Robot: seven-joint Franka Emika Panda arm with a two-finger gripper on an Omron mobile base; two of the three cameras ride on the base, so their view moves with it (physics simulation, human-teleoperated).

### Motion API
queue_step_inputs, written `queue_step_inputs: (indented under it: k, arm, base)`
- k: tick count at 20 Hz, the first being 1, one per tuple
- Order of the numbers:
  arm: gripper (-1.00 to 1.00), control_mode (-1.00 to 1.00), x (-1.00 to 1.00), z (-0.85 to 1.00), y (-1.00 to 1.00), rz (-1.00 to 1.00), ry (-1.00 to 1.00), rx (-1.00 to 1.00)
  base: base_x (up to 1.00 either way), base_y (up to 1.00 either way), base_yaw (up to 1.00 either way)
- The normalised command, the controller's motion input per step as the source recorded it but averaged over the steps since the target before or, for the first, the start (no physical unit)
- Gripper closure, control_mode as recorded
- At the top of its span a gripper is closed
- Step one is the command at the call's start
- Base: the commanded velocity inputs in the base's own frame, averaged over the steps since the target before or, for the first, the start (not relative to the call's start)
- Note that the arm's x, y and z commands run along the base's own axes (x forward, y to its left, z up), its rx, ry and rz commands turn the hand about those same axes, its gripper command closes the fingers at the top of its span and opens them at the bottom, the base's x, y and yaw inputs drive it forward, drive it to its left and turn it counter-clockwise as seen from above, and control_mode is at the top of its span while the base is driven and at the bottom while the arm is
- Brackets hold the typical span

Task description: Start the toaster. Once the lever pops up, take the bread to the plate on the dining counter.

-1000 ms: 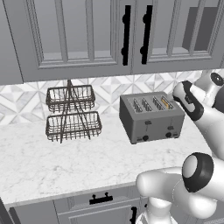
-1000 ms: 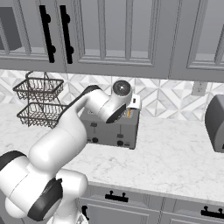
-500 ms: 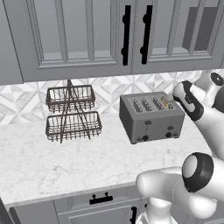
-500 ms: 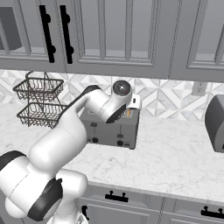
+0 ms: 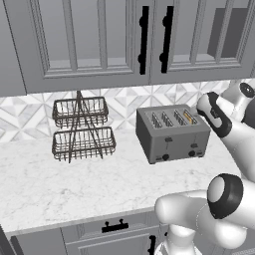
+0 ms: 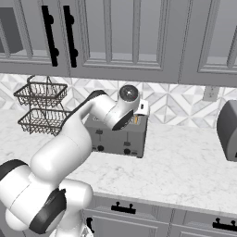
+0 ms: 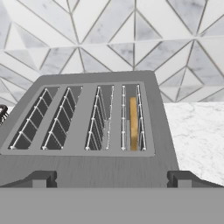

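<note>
The bread (image 7: pixel 133 124) sits deep in the toaster (image 5: pixel 172 132), in the slot at its right end, so just its thin tan edge shows. The toaster is a boxy grey metal thing on the white marble tabletop (image 5: pixel 60 184), beside a two-level wire basket (image 5: pixel 82 129). The pincer (image 7: pixel 111 178) hangs above the toaster's front, spread wide, holding nothing.

Glossy white rounded arm (image 6: pixel 69 148), dark joint bands.

Two-tier wire basket rack (image 5: pixel 82 130) on marble wall counter (image 5: pixel 60 184), grey upper cabinets (image 5: pixel 99 40), geometric tile backsplash (image 7: pixel 109 39)
</note>
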Motion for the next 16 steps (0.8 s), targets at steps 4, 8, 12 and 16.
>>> queue_step_inputs:
  k: [4,8,12,16]
  arm:
    - [-1.00,-1.00,0.00,0.00,0.00,0.00,0.00,0.00]
    - [-1.00,-1.00,0.00,0.00,0.00,0.00,0.00,0.00]
    - [-1.00,-1.00,0.00,0.00,0.00,0.00,0.00,0.00]
    - [-1.00,-1.00,0.00,0.00,0.00,0.00,0.00,0.00]
  base:
    - [0.00,0.00,0.00]
    - [0.00,0.00,0.00]
    - [0.00,0.00,0.00]
    - [0.00,0.00,0.00]
